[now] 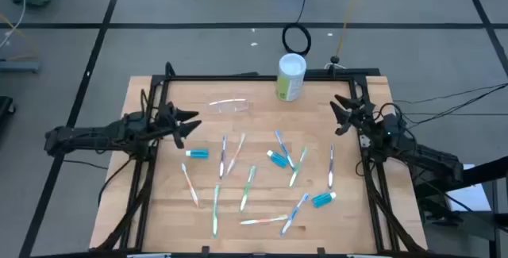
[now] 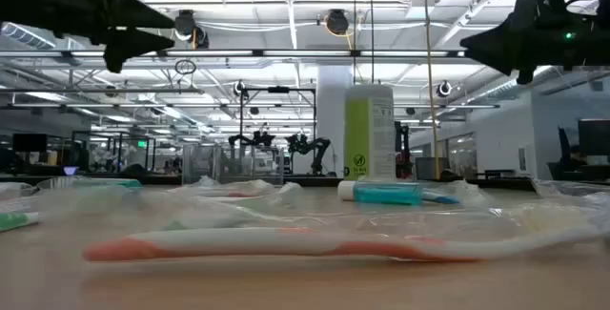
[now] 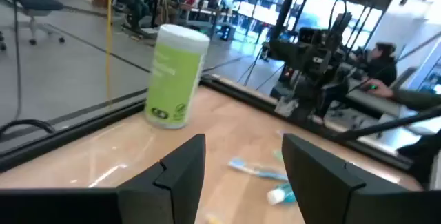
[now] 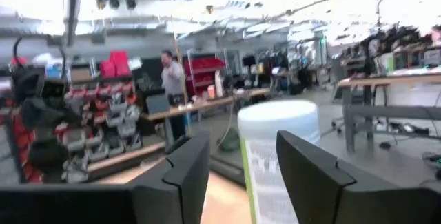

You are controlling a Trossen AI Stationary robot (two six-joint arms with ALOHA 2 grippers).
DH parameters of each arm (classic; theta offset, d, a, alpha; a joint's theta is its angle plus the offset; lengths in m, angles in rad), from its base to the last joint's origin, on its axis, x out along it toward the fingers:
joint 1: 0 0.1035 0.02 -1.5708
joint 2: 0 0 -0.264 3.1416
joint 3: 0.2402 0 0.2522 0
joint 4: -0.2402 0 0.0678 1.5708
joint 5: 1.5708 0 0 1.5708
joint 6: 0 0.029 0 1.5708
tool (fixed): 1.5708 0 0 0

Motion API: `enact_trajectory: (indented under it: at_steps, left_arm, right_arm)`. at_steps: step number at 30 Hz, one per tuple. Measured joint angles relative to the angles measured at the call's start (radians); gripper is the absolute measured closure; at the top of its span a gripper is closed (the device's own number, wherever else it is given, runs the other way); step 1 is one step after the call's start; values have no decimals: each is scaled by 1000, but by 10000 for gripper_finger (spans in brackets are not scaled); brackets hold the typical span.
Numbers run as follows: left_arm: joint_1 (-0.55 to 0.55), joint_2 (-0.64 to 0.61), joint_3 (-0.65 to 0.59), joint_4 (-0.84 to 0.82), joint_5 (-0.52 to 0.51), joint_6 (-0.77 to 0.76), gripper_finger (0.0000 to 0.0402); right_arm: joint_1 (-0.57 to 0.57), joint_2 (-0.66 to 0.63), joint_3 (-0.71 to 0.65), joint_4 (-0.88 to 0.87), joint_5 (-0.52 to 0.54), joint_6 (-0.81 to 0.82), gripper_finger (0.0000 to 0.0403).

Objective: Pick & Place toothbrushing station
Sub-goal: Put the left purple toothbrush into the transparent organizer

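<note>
A small clear plastic holder (image 1: 230, 105) lies on its side on the wooden table, toward the far edge. Several slim pastel toothbrushes (image 1: 248, 186) and three short blue toothpaste tubes (image 1: 197, 154) (image 1: 278, 159) (image 1: 324, 200) lie scattered flat over the table's middle and near part. My left gripper (image 1: 189, 129) hovers open above the table's left side, near the leftmost tube; it also shows in its wrist view (image 3: 241, 162). My right gripper (image 1: 336, 115) hovers open above the table's right side, and its wrist view (image 4: 241, 162) faces the canister. Both grippers are empty.
A tall white-and-green canister (image 1: 290, 77) stands upright at the far edge, right of centre, and also shows in the low view (image 2: 370, 129). A black metal frame (image 1: 151, 171) borders the table. A pink toothbrush (image 2: 286, 245) lies nearest the front edge. People show in the room behind.
</note>
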State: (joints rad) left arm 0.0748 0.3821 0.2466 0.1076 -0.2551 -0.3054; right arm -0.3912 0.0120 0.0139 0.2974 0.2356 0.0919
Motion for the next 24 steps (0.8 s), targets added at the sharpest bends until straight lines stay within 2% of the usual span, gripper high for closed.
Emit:
enact_trajectory:
  at_steps: [5,7,12,17,21,24]
  left_arm:
    - [-9,199,0,280,122,39,201]
    - [-11,264,1,342,131,51,201]
    - [-9,369,31,337,98,-9,201]
    - [-12,421,74,317,97,-12,202]
    - [-30,460,114,261,80,-18,202]
    - [-46,516,159,202,38,-19,202]
  right_arm:
    - [0,0,0,65,-3,-24,243]
    - [0,0,0,53,-14,-1,243]
    - [1,1,0,34,-139,24,242]
    - [1,6,0,39,-198,35,226]
    - [1,47,0,137,-252,81,205]
    - [1,107,0,242,-355,109,195]
